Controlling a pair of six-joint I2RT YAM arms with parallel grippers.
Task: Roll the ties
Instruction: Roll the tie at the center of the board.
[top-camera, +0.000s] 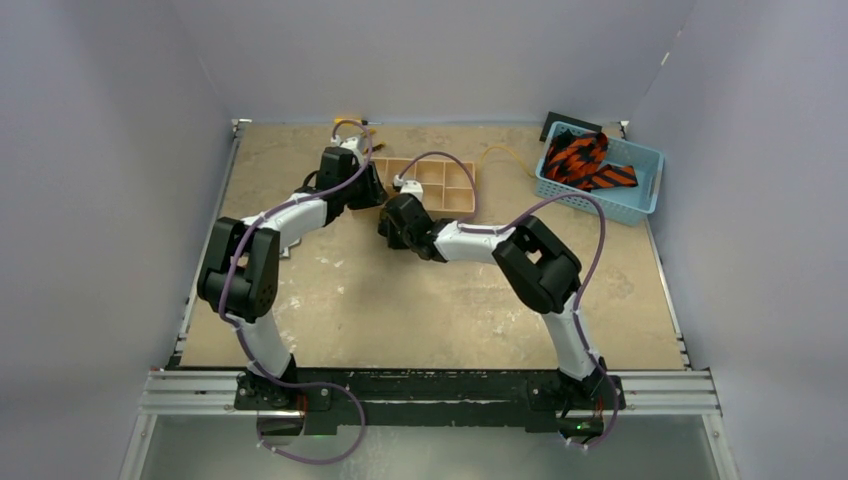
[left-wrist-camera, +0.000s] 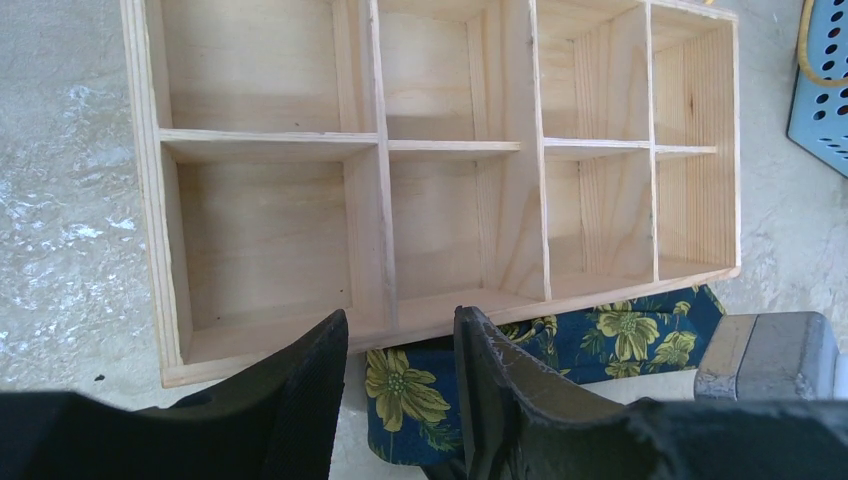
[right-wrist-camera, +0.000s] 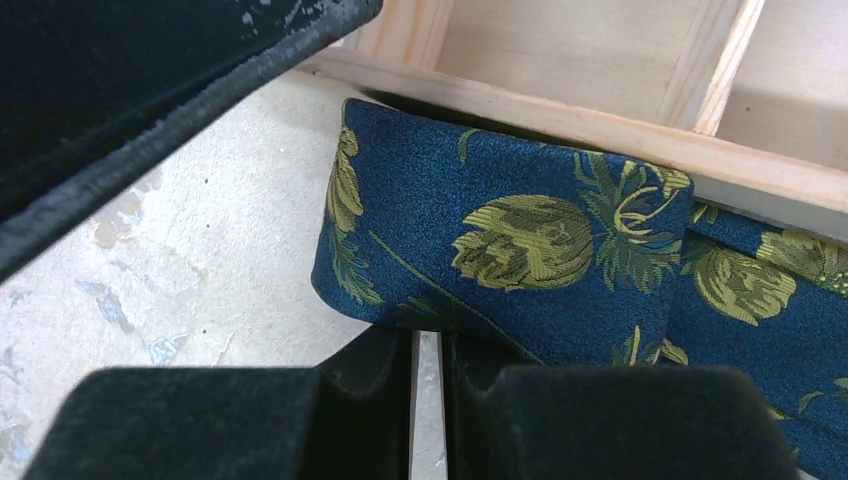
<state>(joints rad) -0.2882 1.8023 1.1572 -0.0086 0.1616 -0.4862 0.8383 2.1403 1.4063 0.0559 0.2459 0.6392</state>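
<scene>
soft navy tie (right-wrist-camera: 500, 190), woven with olive-yellow flowers, lies folded against the near wall of the pale plywood tray (left-wrist-camera: 270, 345). left claw (left-wrist-camera: 400, 322) hangs spread over its end. right claw (right-wrist-camera: 428, 338), nearly pressed together, pinches its lower edge.

Scuffed beige tabletop (top-camera: 400, 310) carries a pale wooden compartment tray (top-camera: 455, 208) upper centre, a light blue plastic basket (top-camera: 600, 200) upper right, and a navy floral tie (left-wrist-camera: 600, 335), seemingly touching the tray.
</scene>
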